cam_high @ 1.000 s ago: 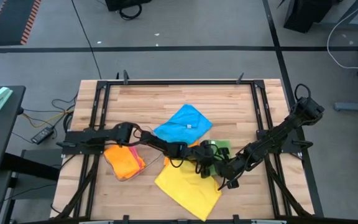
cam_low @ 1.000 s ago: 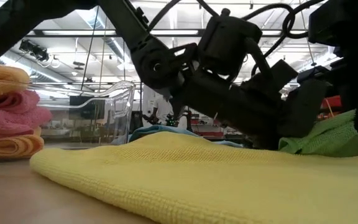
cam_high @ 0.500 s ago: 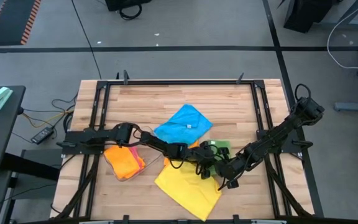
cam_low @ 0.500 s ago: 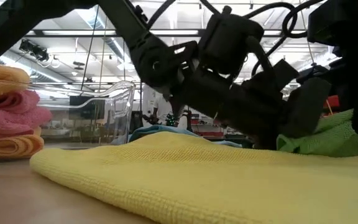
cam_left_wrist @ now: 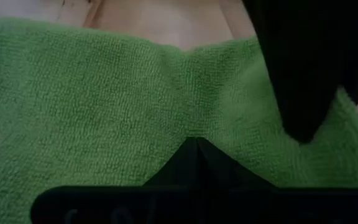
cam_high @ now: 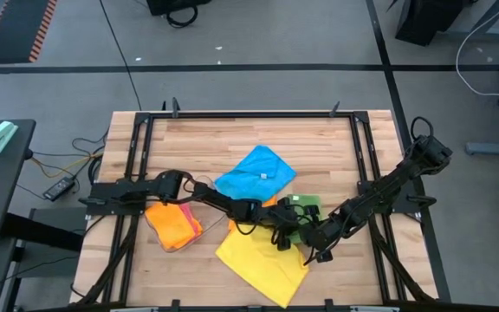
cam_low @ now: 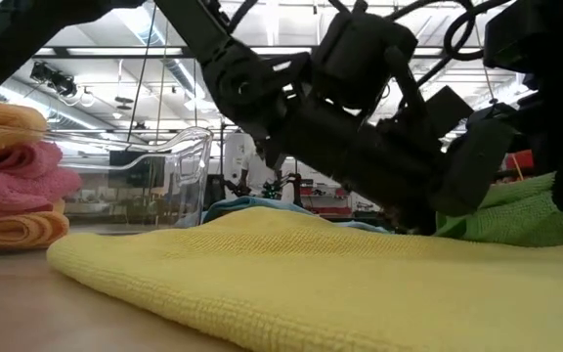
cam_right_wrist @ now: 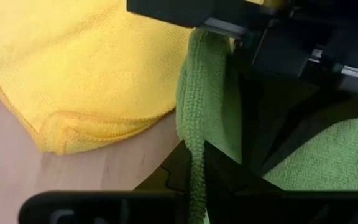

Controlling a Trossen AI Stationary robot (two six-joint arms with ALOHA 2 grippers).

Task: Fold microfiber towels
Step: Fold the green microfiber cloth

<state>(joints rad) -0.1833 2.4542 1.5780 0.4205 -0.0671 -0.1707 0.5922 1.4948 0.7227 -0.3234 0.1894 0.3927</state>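
Note:
A green microfiber towel lies bunched at the table's middle right, partly on the yellow towel spread toward the near edge. My left gripper reaches in from the left and is shut on the green towel. My right gripper comes in from the right, just beside it, and is shut on the same towel's edge. A blue towel lies behind them. My left gripper has the green towel's surface at its shut fingertips, slanting down from the table's left. The cloth dips into a small crease there; how many layers it has does not show. The towel rests on the table and the yellow towel. My right gripper pinches the green towel's hemmed edge between its two fingers, slanting down from the table's right. The edge stands up from the fingers as a narrow ridge toward the left gripper. The rest of the towel lies slack beside it.
A stack of folded orange and pink towels sits at the near left, also in the low view. A clear plastic tray stands behind it. Bare wood lies along the far side of the table.

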